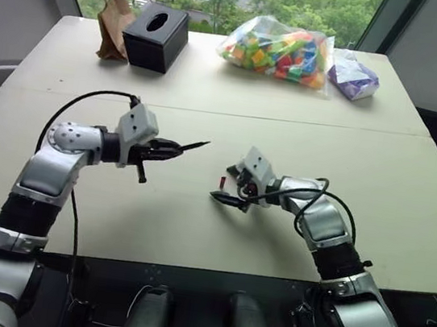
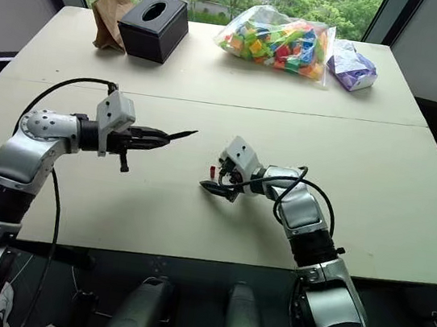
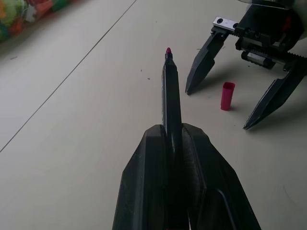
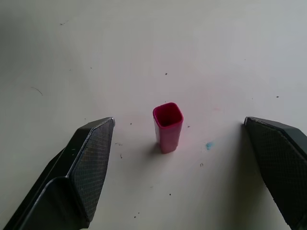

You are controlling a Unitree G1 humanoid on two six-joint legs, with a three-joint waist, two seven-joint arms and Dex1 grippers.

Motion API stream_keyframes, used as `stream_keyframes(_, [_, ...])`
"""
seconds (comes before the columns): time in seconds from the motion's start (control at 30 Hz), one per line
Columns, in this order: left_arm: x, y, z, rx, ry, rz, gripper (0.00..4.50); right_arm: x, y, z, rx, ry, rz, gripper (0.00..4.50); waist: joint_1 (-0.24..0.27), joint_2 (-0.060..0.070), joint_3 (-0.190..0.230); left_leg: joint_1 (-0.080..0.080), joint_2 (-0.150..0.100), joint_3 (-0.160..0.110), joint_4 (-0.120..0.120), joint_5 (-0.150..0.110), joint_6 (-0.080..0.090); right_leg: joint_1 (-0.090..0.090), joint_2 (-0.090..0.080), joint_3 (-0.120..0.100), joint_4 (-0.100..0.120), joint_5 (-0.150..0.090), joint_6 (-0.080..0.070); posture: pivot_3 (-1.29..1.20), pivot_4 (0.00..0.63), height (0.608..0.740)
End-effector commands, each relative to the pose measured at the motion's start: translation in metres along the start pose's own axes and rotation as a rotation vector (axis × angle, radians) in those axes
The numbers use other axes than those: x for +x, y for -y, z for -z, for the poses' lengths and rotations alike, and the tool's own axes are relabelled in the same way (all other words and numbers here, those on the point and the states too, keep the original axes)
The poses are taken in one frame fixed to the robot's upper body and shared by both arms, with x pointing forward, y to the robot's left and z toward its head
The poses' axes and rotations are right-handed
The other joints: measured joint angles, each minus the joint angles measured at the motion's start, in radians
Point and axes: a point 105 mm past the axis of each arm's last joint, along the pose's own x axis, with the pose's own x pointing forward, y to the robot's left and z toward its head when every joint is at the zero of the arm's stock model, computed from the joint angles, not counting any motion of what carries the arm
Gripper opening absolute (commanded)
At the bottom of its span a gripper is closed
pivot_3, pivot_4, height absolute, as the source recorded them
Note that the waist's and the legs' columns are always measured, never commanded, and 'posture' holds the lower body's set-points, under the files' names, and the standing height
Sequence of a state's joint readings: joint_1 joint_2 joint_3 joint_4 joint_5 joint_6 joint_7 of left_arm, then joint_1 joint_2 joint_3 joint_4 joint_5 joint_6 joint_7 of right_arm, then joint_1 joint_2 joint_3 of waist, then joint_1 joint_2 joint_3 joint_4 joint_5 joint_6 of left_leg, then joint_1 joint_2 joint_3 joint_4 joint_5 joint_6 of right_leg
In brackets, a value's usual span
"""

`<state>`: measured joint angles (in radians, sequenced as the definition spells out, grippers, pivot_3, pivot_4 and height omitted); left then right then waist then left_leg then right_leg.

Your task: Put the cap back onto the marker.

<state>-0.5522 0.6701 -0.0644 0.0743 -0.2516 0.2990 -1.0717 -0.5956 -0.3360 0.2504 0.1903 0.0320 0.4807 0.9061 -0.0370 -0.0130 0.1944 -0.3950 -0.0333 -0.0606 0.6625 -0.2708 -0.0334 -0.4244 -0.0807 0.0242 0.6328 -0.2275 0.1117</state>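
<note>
The marker (image 3: 171, 94) is a thin dark pen with a red tip, and my left gripper (image 1: 173, 151) is shut on its barrel. It is held above the table, pointing towards the right arm. The cap (image 4: 168, 125), small and red, stands upright on the white table (image 1: 192, 233) with its open end up. My right gripper (image 4: 178, 122) is open and low over the table, one finger on each side of the cap without touching it. The cap (image 1: 222, 183) lies a short way past and below the marker's tip (image 1: 204, 143).
At the far side of the table stand a black tissue box (image 1: 157, 35), a brown paper bag (image 1: 114, 23), a clear bag of colourful blocks (image 1: 281, 52) and a purple packet (image 1: 353, 75). A seam (image 1: 289, 121) runs across the table top.
</note>
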Motion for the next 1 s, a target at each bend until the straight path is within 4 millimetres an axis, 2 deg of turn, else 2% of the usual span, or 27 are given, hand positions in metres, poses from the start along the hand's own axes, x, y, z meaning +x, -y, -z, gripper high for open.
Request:
stream_keyframes(0.03, [-0.004,-0.002,-0.011,0.042,0.017,-0.002,0.00,-0.010,0.003,0.005,0.022,-0.008,0.022,4.46,0.000,0.000,0.000,0.000,0.000,0.000,0.000,0.000,0.000,0.000,0.000,0.000,0.000,0.000,0.000,0.00,0.150,0.740])
stream_keyframes(0.13, [-0.003,-0.003,-0.011,0.042,0.016,0.001,0.00,-0.013,0.004,0.003,0.019,-0.005,0.032,4.46,0.000,0.000,0.000,0.000,0.000,0.000,0.000,0.000,0.000,0.000,0.000,0.000,0.000,0.000,0.000,0.00,0.150,0.740])
stream_keyframes(0.23, [-0.002,-0.002,-0.011,0.042,0.017,0.005,0.00,-0.013,0.002,0.002,0.030,0.003,0.039,3.61,0.000,0.000,0.000,0.000,0.000,0.000,0.000,0.000,0.000,0.000,0.000,0.000,0.000,0.000,0.000,0.00,0.150,0.740])
stream_keyframes(0.47, [-0.002,-0.002,-0.010,0.043,0.017,0.010,0.00,-0.004,-0.007,-0.001,0.075,0.036,0.037,0.04,-0.005,0.000,0.000,0.000,0.000,0.000,0.000,0.000,0.000,0.000,0.000,0.000,0.000,0.000,0.000,0.00,0.150,0.740])
stream_keyframes(0.77, [-0.002,-0.002,-0.010,0.042,0.016,0.010,0.00,-0.007,-0.015,0.003,0.069,0.017,0.011,0.04,-0.005,0.000,0.000,0.000,0.001,0.000,0.000,0.000,0.000,0.000,0.001,0.000,0.000,0.000,0.000,0.00,0.150,0.740])
stream_keyframes(1.0, [-0.002,-0.002,-0.010,0.045,0.013,0.011,0.00,-0.021,-0.013,0.000,0.052,0.018,0.039,0.04,-0.001,0.000,0.000,0.000,0.000,0.000,0.000,0.000,0.000,0.000,0.000,0.000,0.000,0.000,0.000,0.00,0.150,0.740])
